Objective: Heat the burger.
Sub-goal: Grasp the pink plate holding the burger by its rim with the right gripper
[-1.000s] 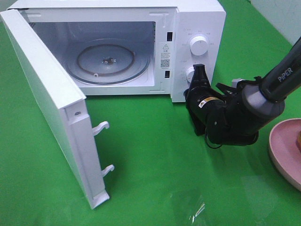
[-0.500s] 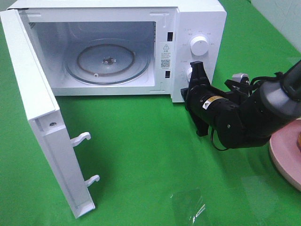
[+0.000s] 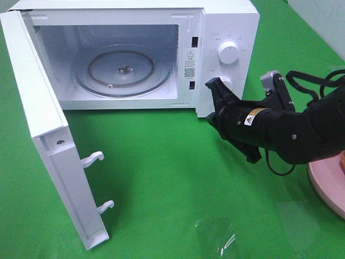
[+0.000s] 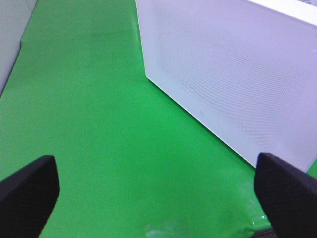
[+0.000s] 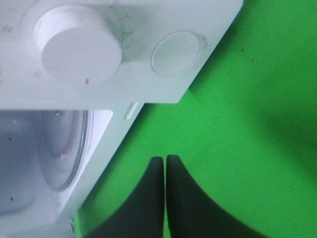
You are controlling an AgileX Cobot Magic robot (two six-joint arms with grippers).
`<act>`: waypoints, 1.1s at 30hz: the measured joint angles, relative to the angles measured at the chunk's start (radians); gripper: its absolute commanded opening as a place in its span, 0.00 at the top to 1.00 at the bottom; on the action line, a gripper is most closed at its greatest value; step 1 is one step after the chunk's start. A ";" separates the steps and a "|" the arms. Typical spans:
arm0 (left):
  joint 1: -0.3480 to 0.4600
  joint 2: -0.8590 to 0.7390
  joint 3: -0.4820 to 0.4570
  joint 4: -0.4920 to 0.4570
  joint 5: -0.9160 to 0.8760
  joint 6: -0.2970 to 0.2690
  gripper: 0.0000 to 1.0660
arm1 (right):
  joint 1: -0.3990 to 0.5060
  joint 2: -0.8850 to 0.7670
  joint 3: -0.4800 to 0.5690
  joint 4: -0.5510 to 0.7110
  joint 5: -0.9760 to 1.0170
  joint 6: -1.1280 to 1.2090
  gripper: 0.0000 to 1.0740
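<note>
Nearest on the green tabletop (image 3: pixel 161 189) lies a glossy, see-through patch (image 3: pixel 215 237), too faint to identify. Beside it the microwave door (image 3: pixel 48 145) stands swung wide, its 2 latch hooks (image 3: pixel 97 159) pointing inward. The left end effector (image 4: pixel 157 191) is out of the high view. Its own camera shows only 2 dark fingertips (image 4: pixel 27 191) spread wide with nothing between them, facing the door's dotted outer face.

At the right edge a pink plate (image 3: pixel 323 183) is cut off, and of the burger (image 3: pixel 343 162) only a thin golden-brown sliver above the plate's rim shows. Bun, lettuce and patty cannot be made out.

The right end effector (image 3: pixel 217 94) has its fingers pressed together on nothing. It sits just in front of the control panel, partly covering the lower knob (image 5: pixel 79 44); a flat round button (image 5: pixel 176 52) shows only from the wrist. Farthest, the white microwave (image 3: pixel 226 21) stands open with its glass turntable (image 3: pixel 124 70) bare.
</note>
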 measured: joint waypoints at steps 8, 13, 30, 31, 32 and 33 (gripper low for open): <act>0.000 0.000 0.000 0.000 0.000 0.000 0.06 | 0.000 -0.146 0.001 -0.052 0.289 -0.312 0.96; 0.000 0.000 0.000 0.000 0.000 0.000 0.06 | 0.000 -0.202 0.002 -0.055 0.427 -0.422 0.96; 0.000 0.000 0.000 0.000 0.000 0.000 0.06 | 0.000 -0.350 -0.136 -0.284 1.202 -0.787 0.91; 0.000 0.000 0.000 0.000 0.000 0.000 0.06 | 0.000 -0.351 -0.146 -0.301 1.239 -0.797 0.91; 0.000 0.000 0.000 0.000 0.000 0.000 0.06 | 0.000 -0.351 -0.146 -0.301 1.239 -0.797 0.91; 0.000 0.000 0.000 0.000 0.000 0.000 0.06 | 0.000 -0.351 -0.160 -0.321 1.310 -0.830 0.90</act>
